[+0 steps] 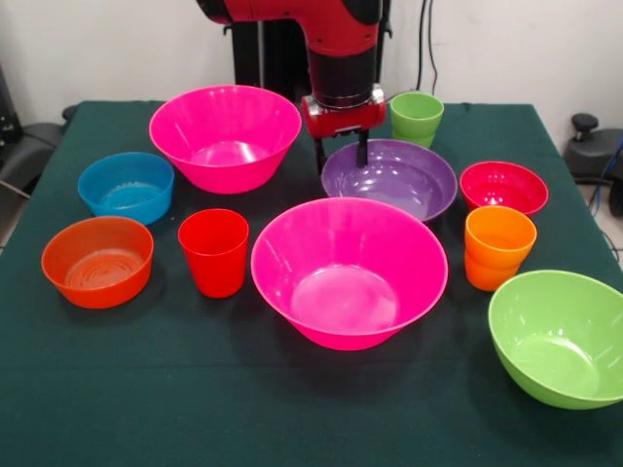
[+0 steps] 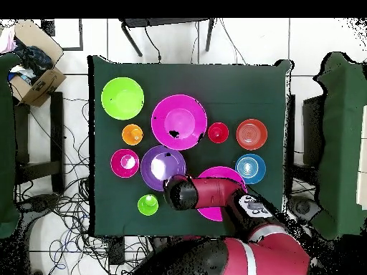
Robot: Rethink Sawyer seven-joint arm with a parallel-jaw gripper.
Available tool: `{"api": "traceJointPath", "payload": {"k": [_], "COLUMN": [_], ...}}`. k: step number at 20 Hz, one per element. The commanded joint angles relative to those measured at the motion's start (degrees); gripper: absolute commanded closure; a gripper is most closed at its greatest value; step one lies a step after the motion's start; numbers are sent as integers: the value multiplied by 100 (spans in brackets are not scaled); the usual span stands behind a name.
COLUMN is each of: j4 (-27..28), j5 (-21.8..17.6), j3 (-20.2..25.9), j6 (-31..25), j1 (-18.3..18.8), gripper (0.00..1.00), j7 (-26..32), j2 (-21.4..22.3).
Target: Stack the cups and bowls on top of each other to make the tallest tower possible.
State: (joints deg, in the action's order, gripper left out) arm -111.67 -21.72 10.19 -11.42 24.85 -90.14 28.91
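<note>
The Sawyer arm (image 1: 336, 39) is glossy red with a black cylindrical wrist section ringed by a silver band. Below sits a red gripper (image 1: 341, 156) block carrying two thin black jaws. Overhead, a white stripe crosses its red base.

Green-clothed table (image 1: 292, 418), white wall (image 1: 506, 49)

On the dark green table (image 2: 107, 208) the red arm (image 2: 208, 197) reaches over one large pink bowl (image 2: 215, 211) next to the purple bowl (image 2: 159, 166), and the other large pink bowl (image 2: 179, 122) stands separately between the green bowl (image 2: 122, 98) and the red cup (image 2: 218, 132).
</note>
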Motion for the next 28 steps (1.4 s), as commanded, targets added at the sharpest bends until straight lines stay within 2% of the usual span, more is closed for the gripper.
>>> {"api": "traceJointPath", "payload": {"k": [1,8,22,26,28], "j4": [206,142,404,497,689], "j5": [-33,-112,-210,-212,-285], "j3": [758,661,474,548,523], "j6": [-139,61,113,69,190], "j1": [63,-18,-88,24,117], "gripper": [0,0,0,0,0], "j7": [-279,-421,-382,-299,-242], "j2": [230,214,-46,-224,-584]}}
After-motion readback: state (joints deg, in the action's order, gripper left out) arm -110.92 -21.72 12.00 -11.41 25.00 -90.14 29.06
